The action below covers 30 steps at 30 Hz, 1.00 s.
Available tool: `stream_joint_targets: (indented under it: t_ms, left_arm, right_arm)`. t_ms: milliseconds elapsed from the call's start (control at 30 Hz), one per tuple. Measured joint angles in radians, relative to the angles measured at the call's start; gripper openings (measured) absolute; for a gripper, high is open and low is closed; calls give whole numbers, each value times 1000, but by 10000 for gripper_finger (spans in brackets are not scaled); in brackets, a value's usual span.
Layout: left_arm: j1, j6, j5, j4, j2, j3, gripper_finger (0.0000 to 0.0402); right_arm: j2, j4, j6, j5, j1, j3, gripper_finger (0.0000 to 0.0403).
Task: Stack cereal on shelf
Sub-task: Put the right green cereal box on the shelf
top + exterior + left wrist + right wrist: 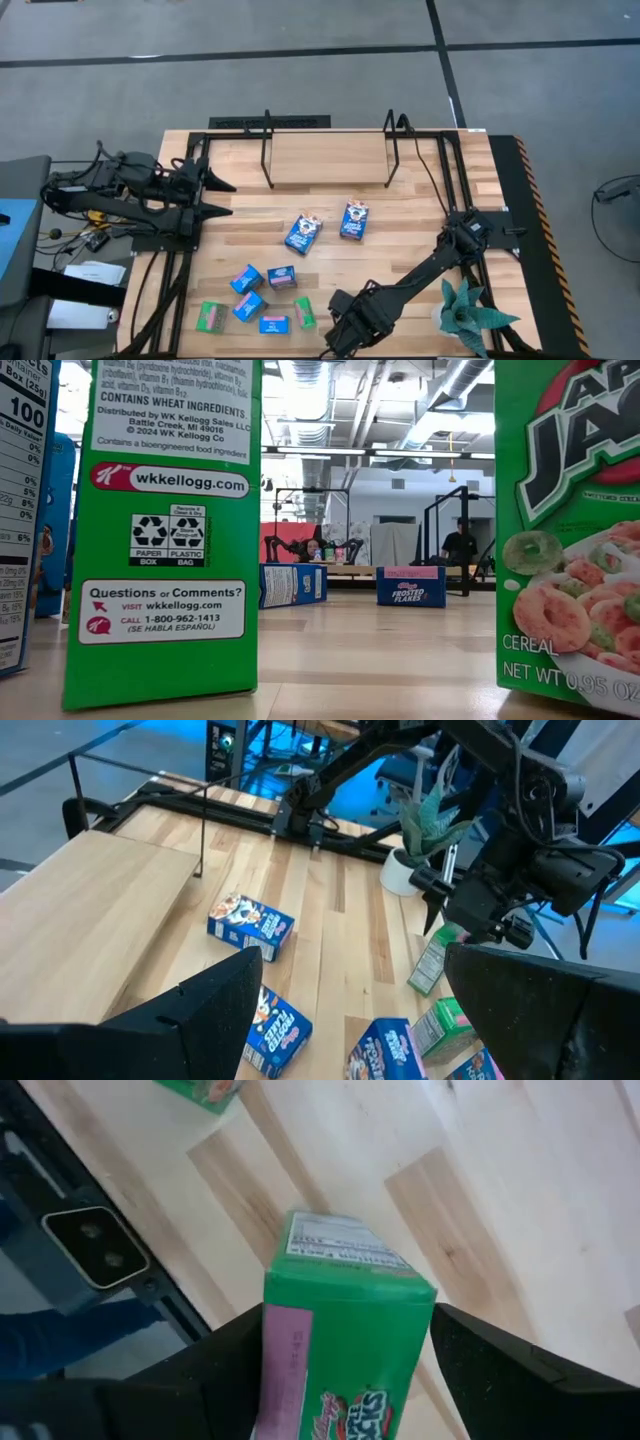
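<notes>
- R gripper (345,1355): two dark fingers (225,1365) stand one each side of a green cardboard mini cereal box (345,1340), at its side faces; cannot tell whether they press it. Box stands at the front edge of the light wooden bench (410,250), right of the box cluster; in the high view the gripper head (345,330) hides most of it.
- L gripper (222,197): fingers spread, nothing between them; hangs over the bench's left edge, pointing toward the middle. L wrist view shows both dark fingers (200,1015) wide apart.
- Shelf, a light wooden board between thin black wire uprights (330,160): at the back edge of the bench, centred; no boxes on it.
- Two dark blue mini boxes w/ pink-white picture fronts (303,233) (354,220): lying flat mid-bench, just in front of the shelf, near each other, apart.
- Cluster near the front-left corner: light blue boxes (247,279) (249,306) (274,324), one w/ a pink front (282,278), green boxes (210,317) (305,312).
- Low view: two green boxes (165,530) (570,530) stand close to the lens; blue boxes (292,584) (411,586) farther back.
- Small potted plant, spiky green leaves, white pot (468,315): front-right corner.
- Person seated (459,546): in the room beyond the bench.
</notes>
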State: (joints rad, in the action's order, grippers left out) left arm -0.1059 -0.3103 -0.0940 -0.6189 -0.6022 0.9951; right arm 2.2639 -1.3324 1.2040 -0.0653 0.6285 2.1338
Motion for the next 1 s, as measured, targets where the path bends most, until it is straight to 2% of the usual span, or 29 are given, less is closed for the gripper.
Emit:
stream_joint_targets:
  t_ms: [167,367,733,1000]
  left_arm:
    - [0,-15,0,-7,0,0,305]
    - [0,-16,-27,-8,0,0,305]
    - [0,-5,-27,-8,0,0,305]
    - [0,-5,-27,-13,0,0,305]
  right_arm:
    - [0,52,8,21,-1,-27,289]
    - [0,51,4,19,-10,-27,266]
    - [-5,46,-10,58,-29,-27,176]
    - [-8,-9,-169,117,-68,41,165]
